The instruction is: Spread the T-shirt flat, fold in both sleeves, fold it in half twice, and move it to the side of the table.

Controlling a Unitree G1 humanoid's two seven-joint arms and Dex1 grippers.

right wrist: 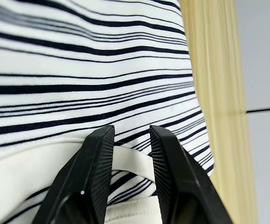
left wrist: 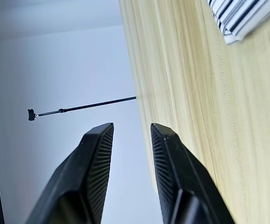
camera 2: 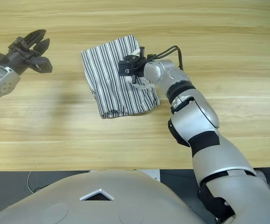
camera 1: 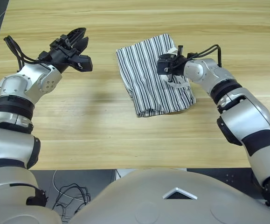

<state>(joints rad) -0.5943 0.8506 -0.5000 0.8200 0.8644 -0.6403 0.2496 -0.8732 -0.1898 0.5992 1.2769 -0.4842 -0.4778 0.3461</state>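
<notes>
T-shirt (camera 1: 144,84) judged limp, light: pinch all edge layers. Right gripper (right wrist: 131,134) sat narrowly parted on it; left gripper (left wrist: 131,131) likewise, empty.

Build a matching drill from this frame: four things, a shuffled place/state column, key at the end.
1 left gripper
2 right gripper
3 T-shirt
4 table

A folded into a striped bundle
B light wood, bare in front of the T-shirt
C raised over bare wood, left of the T-shirt, empty
D down on the T-shirt, at a white band

Pairs: 1-C, 2-D, 3-A, 4-B
</notes>
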